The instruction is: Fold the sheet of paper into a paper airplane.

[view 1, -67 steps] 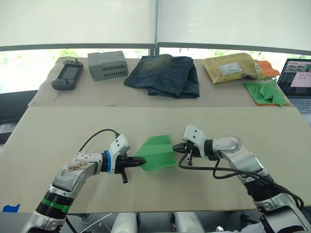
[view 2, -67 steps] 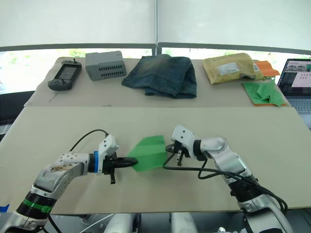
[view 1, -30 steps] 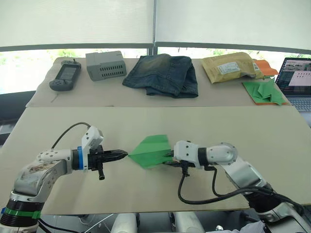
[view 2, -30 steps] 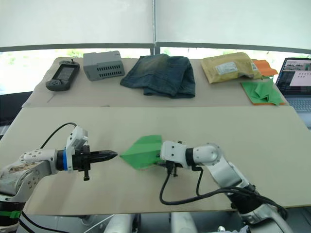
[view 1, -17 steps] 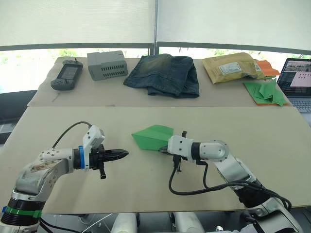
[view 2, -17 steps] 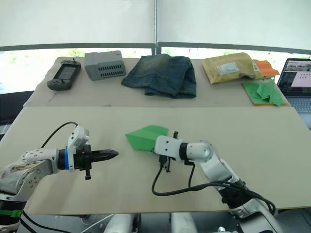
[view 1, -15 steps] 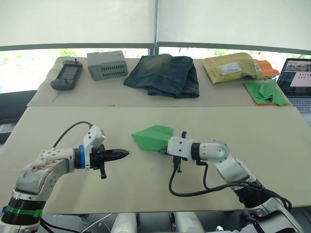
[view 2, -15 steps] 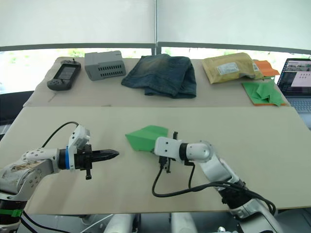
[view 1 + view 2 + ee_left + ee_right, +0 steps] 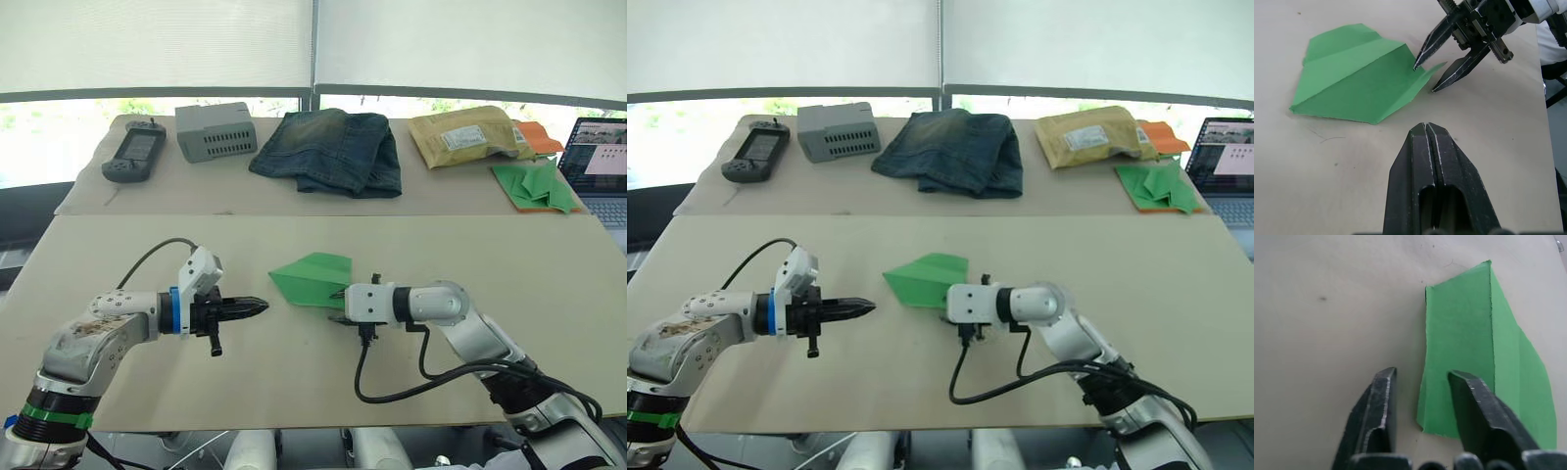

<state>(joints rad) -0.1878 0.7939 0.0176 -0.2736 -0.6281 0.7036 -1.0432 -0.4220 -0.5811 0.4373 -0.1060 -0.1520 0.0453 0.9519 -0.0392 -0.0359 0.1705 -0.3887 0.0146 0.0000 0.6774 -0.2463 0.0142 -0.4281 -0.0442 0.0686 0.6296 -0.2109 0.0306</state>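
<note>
The sheet of paper (image 9: 312,279) is bright green and folded into a pointed wedge, the shape of the paper airplane. It lies on the beige table (image 9: 549,294) with its point toward my left arm. My left gripper (image 9: 259,305) is shut and empty, a short gap from the point; its closed fingertips (image 9: 1426,131) aim at the paper (image 9: 1354,73). My right gripper (image 9: 1424,78) is open at the wedge's blunt rear edge, one fingertip (image 9: 1415,64) over the corner. In the right wrist view its fingers straddle the paper's edge (image 9: 1459,333).
On the far table are a handheld game console (image 9: 135,154), a grey box (image 9: 217,130), folded jeans (image 9: 328,149), a yellow padded envelope (image 9: 460,135) and a pile of green paper shapes on an orange sheet (image 9: 534,188). A laptop (image 9: 600,162) stands at the far right.
Over the last second the right gripper slid the paper away from me and turned it. It now stands open at the rear edge. The left gripper moved up and back from the paper's point.
</note>
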